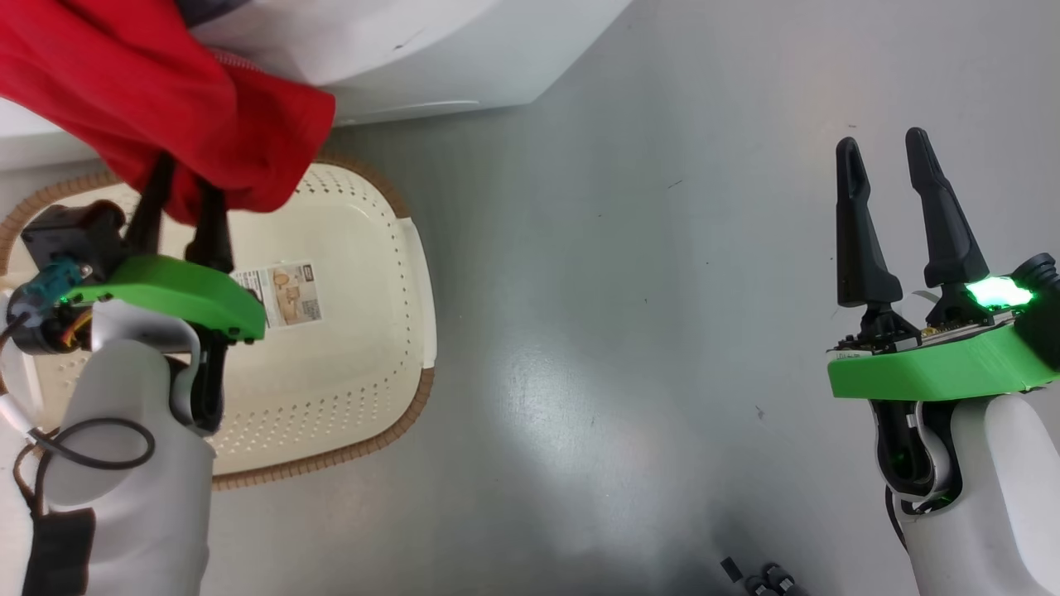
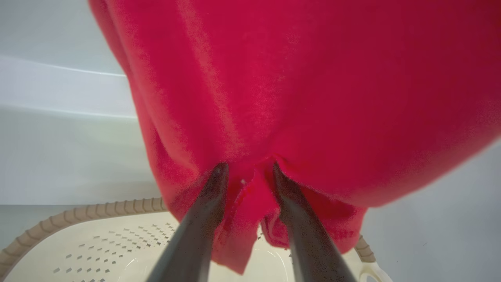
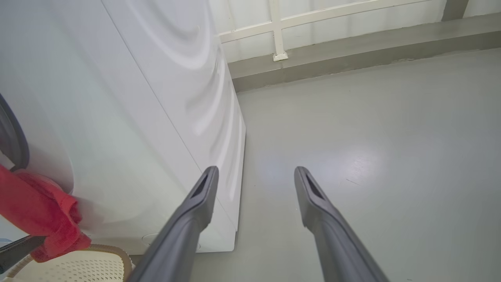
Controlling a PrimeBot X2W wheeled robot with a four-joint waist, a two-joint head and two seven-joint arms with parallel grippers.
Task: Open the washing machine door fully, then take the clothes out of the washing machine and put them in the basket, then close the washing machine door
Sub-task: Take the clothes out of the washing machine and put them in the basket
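A red garment of the clothes (image 1: 166,91) hangs from the upper left down over the far end of the basket (image 1: 389,273), a cream perforated tub with a brown rim. My left gripper (image 1: 186,186) stands under the garment's lower edge; in the left wrist view its fingers (image 2: 211,196) are parted, with a fold of the clothes (image 2: 293,78) lying loose between them above the basket (image 2: 98,243). My right gripper (image 1: 882,141) is open and holds nothing, over bare floor far to the right. The white washing machine (image 1: 431,58) stands behind. The washing machine door is partly in view.
Grey glossy floor (image 1: 621,331) stretches between the basket and my right arm. The right wrist view has the washing machine's side panel (image 3: 117,117), the clothes (image 3: 35,207), the basket (image 3: 78,266) and a white rail along the wall (image 3: 278,31). Small dark parts (image 1: 758,575) lie at the bottom edge.
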